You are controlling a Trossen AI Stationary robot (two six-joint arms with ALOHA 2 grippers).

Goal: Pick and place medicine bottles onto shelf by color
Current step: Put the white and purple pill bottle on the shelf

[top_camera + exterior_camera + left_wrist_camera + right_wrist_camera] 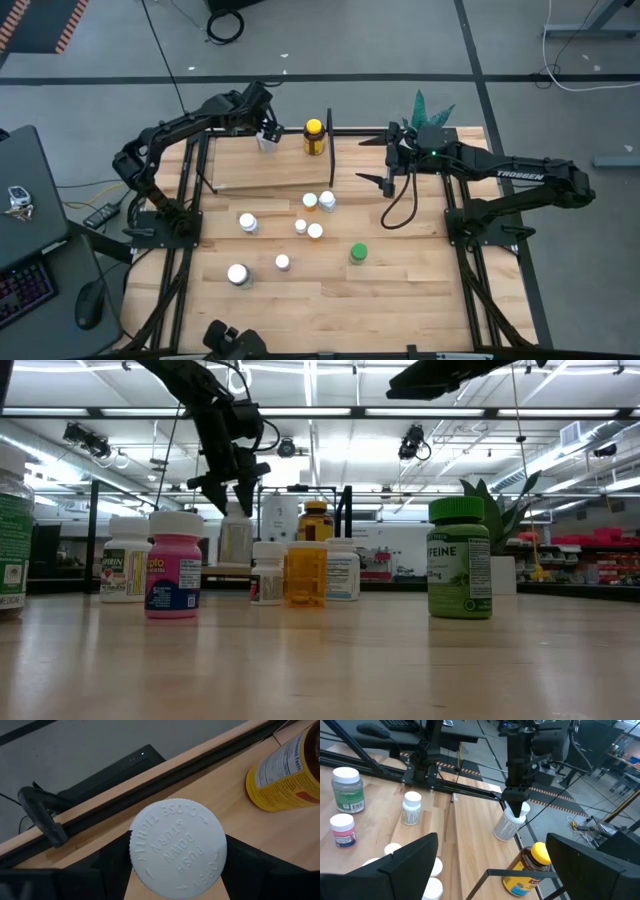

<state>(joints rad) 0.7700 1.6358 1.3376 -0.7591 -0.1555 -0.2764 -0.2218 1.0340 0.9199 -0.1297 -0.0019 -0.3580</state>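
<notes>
Keep left gripper (267, 133) clamped on white bottle (509, 824); lower upright onto shelf (260, 170) beneath, clear of adjacent amber bottle (314, 137). Right gripper (388, 180): spread, empty.

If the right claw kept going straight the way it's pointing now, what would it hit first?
Probably the amber bottle, dead ahead of the open right claw on the shelf; the left claw's white bottle stands beyond. Depth is uncertain.

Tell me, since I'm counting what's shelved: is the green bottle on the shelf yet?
No. In the high view the green bottle stands on the table, well away from the shelf.
</notes>
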